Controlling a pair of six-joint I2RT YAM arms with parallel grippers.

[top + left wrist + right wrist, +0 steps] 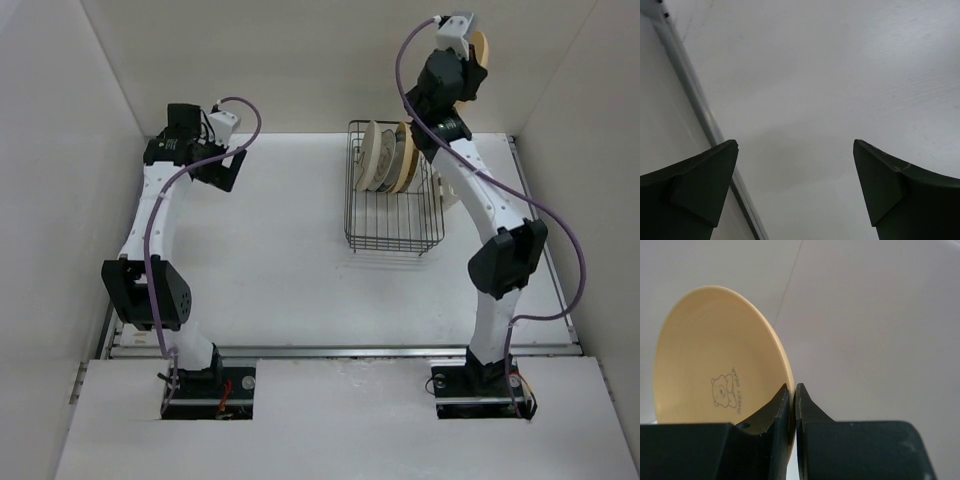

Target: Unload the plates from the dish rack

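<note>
White table (280,250), pale walls (300,60) all round.
The right gripper (792,388) pinched a pale yellow plate (715,360) high above the far-right dish rack (395,215); left gripper (795,145) gaped empty; racked plates (380,155) stood edge-on, faces hidden.

A plain white counter (290,270) fills the middle, boxed in by a pale back wall (300,60), a left wall (50,180) and a right wall (590,140), all bare and off-white. A metal rail (340,351) runs along its near edge, with a white panel (340,420) in front. The light is soft and even, the shadows faint.
</note>
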